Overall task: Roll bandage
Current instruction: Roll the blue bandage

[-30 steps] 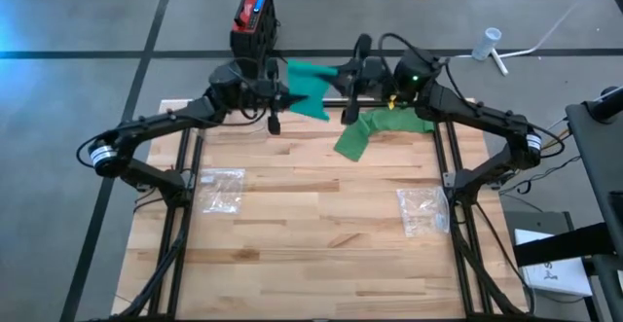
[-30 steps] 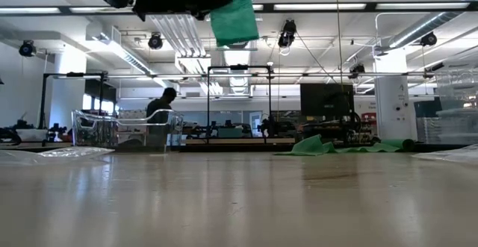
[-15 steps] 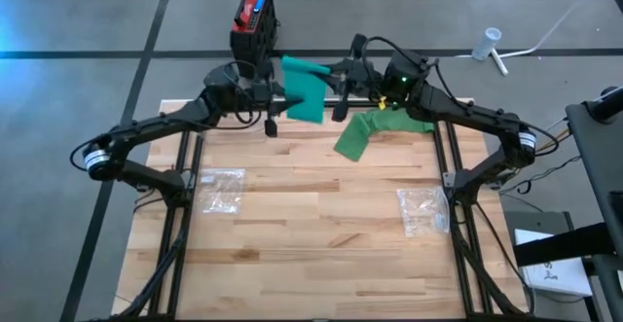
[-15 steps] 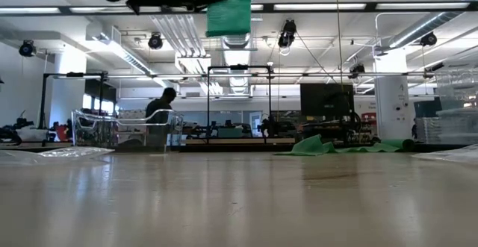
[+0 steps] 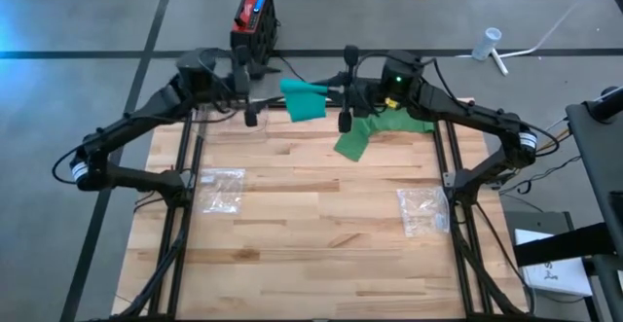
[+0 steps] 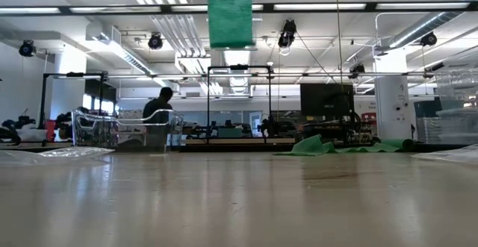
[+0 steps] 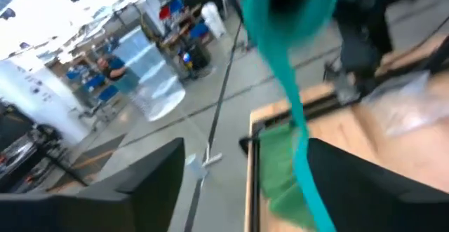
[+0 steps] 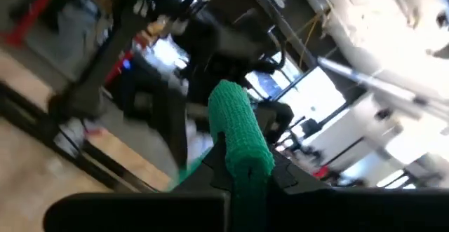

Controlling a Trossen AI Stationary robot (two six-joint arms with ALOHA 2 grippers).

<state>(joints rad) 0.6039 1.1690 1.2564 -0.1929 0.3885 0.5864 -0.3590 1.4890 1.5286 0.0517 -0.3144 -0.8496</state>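
Partly rolled green bandage (image 5: 305, 101), tail trailing tableward.

You see even, bright light from ceiling strips (image 6: 314, 7). Both wrist views are blurred by motion; the green bandage (image 8: 242, 137) stays rather sharp, and behind it the windows glare white.

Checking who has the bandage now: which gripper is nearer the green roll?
Right. The right gripper is shut on the green roll, held above the table's far edge; the left gripper stands open, apart from it.
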